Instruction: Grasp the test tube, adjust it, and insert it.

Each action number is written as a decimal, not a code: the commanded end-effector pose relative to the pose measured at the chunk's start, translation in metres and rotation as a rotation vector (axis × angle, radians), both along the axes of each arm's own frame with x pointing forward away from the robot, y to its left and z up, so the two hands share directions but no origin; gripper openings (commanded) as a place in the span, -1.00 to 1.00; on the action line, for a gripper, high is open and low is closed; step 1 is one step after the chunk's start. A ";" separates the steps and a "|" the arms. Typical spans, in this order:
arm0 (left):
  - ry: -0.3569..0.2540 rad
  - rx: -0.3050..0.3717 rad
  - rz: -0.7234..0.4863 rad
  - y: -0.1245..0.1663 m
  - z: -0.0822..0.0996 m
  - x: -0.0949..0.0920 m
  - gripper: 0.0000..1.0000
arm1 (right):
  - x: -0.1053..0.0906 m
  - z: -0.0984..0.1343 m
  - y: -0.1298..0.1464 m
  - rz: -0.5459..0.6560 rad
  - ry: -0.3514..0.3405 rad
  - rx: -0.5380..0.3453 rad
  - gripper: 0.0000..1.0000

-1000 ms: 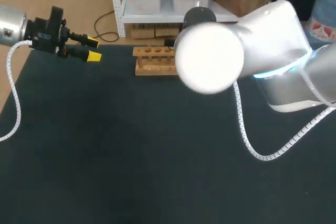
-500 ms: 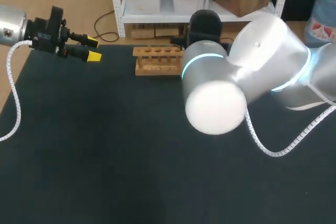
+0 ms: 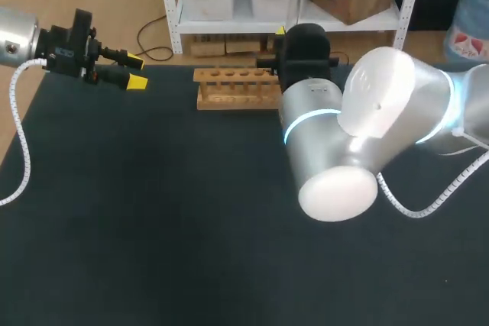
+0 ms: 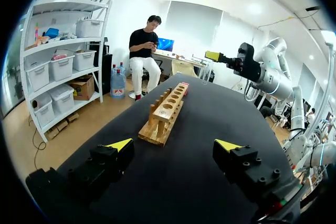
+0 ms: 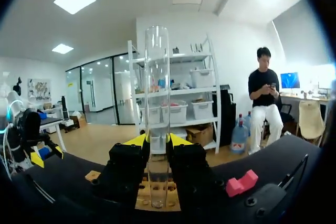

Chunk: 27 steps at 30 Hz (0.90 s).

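Note:
A clear test tube [image 5: 157,103] stands upright between the yellow-tipped fingers of my right gripper [image 5: 157,141], which is shut on its lower part. Just beneath and ahead of it lies the wooden rack [image 5: 143,199], its holes facing up. In the head view the rack [image 3: 233,88] sits at the table's back edge; the black right gripper [image 3: 302,47] hangs over its right end, and the tube shows faintly there. My left gripper [image 3: 130,71] is open and empty, off the rack's left end. The left wrist view looks along the rack [image 4: 167,113] past that gripper [image 4: 173,145].
A small pink block [image 5: 241,183] lies on the dark table [image 3: 153,227] beside the rack's far end; it shows as a pink block [image 4: 185,86] in the left wrist view too. My right arm's bulky elbow [image 3: 340,181] hangs over the table's right middle.
The right arm's elbow has swung right and toward the front, uncovering the rack's right end and the gripper above it. The left arm has kept still.

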<state>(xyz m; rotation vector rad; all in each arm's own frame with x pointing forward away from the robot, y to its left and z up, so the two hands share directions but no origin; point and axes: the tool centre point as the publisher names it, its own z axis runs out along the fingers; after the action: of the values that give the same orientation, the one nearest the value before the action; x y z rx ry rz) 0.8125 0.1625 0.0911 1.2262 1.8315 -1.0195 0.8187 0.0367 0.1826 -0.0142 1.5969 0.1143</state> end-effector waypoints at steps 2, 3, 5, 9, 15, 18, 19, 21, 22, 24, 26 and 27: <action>-0.003 -0.001 0.001 0.000 -0.001 -0.001 1.00 | 0.012 -0.010 0.001 0.061 -0.097 -0.012 -1.00; -0.003 -0.001 0.001 0.000 -0.001 -0.001 1.00 | 0.014 -0.011 0.002 0.065 -0.106 -0.011 -1.00; -0.003 -0.001 0.001 0.000 -0.001 -0.001 1.00 | 0.019 -0.012 0.005 0.071 -0.117 0.002 -1.00; -0.003 -0.001 0.001 0.000 -0.001 -0.001 1.00 | 0.028 -0.014 0.009 0.079 -0.145 0.019 -1.00; -0.003 -0.001 0.001 0.000 -0.001 -0.001 1.00 | 0.040 -0.017 0.011 0.090 -0.169 0.018 -1.00; -0.003 -0.001 0.001 0.000 -0.001 -0.001 1.00 | 0.045 -0.020 0.011 0.096 -0.173 0.020 -1.00; -0.003 -0.001 0.001 0.000 -0.001 -0.001 1.00 | 0.047 -0.020 0.011 0.098 -0.173 0.020 -1.00; -0.003 -0.001 0.001 0.000 -0.001 -0.001 1.00 | 0.049 -0.022 0.011 0.103 -0.176 0.020 -1.00; -0.003 -0.001 0.001 0.000 -0.001 -0.001 1.00 | 0.050 -0.023 0.011 0.105 -0.178 0.019 -1.00; -0.003 -0.001 0.001 0.000 -0.001 -0.001 1.00 | 0.052 -0.025 0.011 0.108 -0.179 0.018 -1.00; -0.003 -0.001 0.001 0.000 -0.001 -0.001 1.00 | 0.054 -0.028 0.010 0.111 -0.182 0.011 -1.00; -0.003 -0.001 0.001 0.000 -0.001 -0.001 1.00 | 0.055 -0.028 0.010 0.111 -0.182 0.011 -1.00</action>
<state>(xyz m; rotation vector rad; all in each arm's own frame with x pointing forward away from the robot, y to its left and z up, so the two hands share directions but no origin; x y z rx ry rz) 0.8125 0.1625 0.0911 1.2264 1.8316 -1.0194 0.8693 0.0486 0.1590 0.0317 1.4623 0.0788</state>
